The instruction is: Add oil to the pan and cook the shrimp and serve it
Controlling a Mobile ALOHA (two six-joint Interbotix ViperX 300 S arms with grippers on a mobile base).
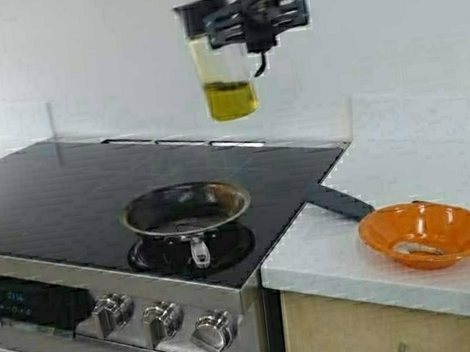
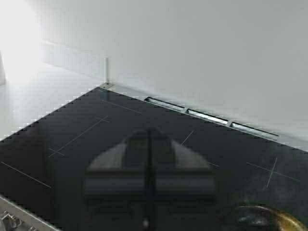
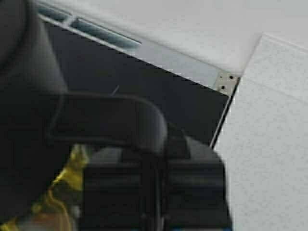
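The right gripper (image 1: 255,21) is clamped on the black handle of the oil jug (image 1: 222,57), holding it upright high above the cooktop's back edge, so nothing spills before being set down. The shrimp (image 1: 419,248) waits in the orange bowl (image 1: 426,233) on the worktop. The left gripper (image 2: 149,168) hovers closed and empty over the cooktop (image 1: 65,188).

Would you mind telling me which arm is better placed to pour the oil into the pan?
The right. Its tool already holds the oil jug up in the air behind the pan. The left tool is shut and empty above the stovetop.

Black stovetop (image 1: 65,192) w/ pan (image 1: 186,209); white counter (image 1: 330,254) w/ orange bowl (image 1: 427,234).
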